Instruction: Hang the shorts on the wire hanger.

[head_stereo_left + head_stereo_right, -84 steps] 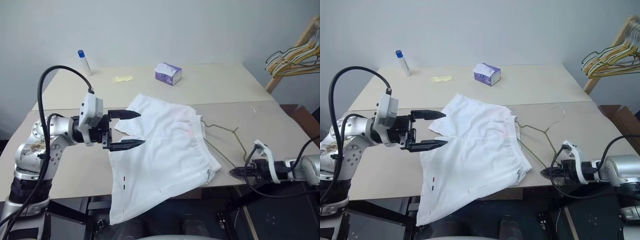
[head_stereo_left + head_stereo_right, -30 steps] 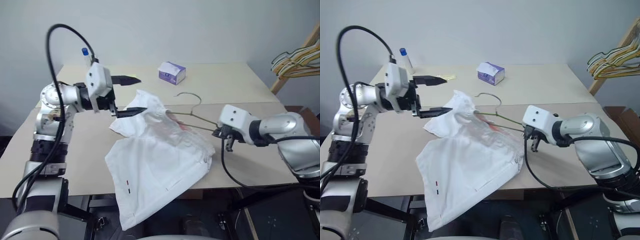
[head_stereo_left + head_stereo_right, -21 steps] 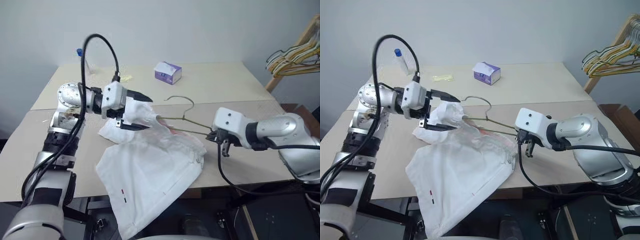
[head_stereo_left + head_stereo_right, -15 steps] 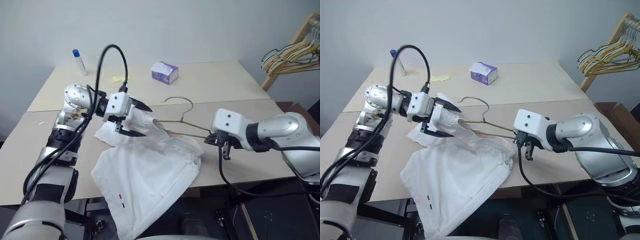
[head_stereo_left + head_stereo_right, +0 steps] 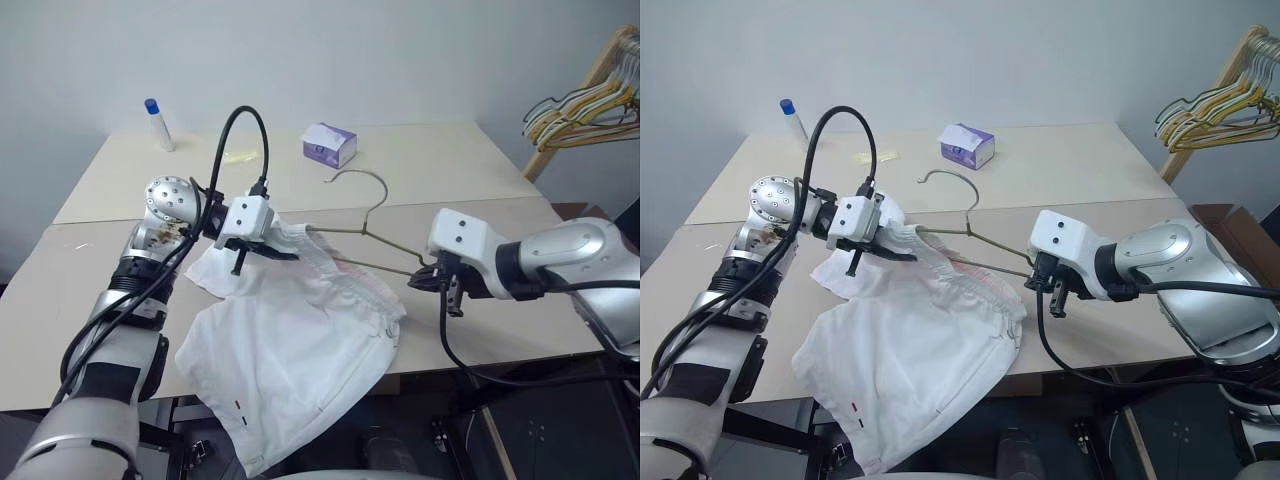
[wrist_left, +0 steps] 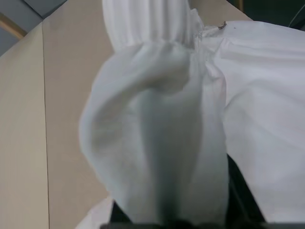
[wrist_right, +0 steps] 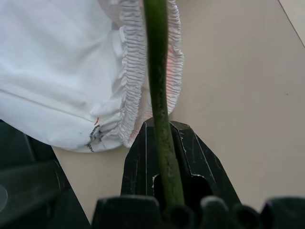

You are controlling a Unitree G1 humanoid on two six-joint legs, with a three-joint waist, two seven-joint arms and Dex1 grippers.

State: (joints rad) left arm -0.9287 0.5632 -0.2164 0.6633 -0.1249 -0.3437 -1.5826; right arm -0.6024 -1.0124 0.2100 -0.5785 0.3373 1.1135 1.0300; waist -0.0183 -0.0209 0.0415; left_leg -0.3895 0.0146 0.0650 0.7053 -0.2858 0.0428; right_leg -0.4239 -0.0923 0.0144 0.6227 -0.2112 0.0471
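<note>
The shorts (image 5: 300, 320) lie crumpled on the worktop (image 5: 420, 180), one leg drooping over its front edge. They look light and limp, best taken at the gathered waistband, where the left gripper (image 5: 272, 238) has its jaws pinching a fold. The thin, springy wire hanger (image 5: 375, 235) is clamped in the right gripper (image 5: 425, 281). No writing is readable.

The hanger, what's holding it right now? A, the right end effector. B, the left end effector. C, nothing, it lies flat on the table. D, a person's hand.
A: the right end effector is shut on one corner of the hanger, while the left end effector is shut on the shorts' waistband.
</note>
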